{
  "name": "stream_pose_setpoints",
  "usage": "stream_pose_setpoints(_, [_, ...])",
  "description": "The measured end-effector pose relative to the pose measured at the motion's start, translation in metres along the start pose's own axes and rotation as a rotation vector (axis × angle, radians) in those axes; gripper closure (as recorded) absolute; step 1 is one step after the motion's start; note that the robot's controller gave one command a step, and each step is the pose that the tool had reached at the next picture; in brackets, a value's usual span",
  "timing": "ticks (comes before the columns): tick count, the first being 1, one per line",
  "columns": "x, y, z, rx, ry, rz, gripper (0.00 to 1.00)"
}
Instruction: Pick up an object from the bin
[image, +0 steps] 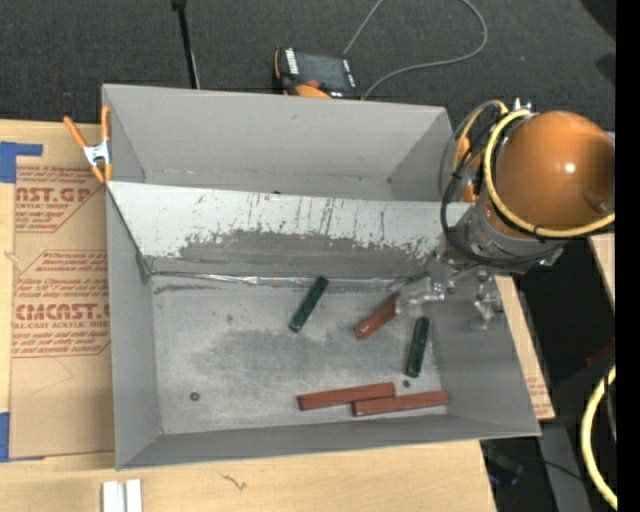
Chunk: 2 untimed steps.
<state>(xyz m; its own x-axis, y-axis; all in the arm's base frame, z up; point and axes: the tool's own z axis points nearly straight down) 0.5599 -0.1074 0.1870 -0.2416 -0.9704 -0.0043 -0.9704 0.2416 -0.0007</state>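
My gripper (432, 291) hangs low at the bin's right side, close to the back wall. Just to its lower left lies a short reddish-brown stick (375, 322), tilted, with its upper end close to the gripper. Whether the two touch I cannot tell. A dark green stick (416, 346) lies nearly upright right below the gripper. Another dark green stick (308, 304) lies tilted further left, in the middle of the bin floor.
Two long reddish-brown bars (346, 397) (398, 403) lie end to end near the bin's front wall. The arm's orange dome and cables stand over the bin's right rim. The left half of the floor holds only a small dark speck (194, 396).
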Motion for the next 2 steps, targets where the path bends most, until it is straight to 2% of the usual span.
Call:
stream_pose_setpoints(1, [-0.046, 0.031, 0.12, -0.006, 0.0, -0.294, 0.0])
stream_pose_setpoints(2, [-0.009, 0.0, 0.115, 0.001, -0.005, -0.271, 0.0])
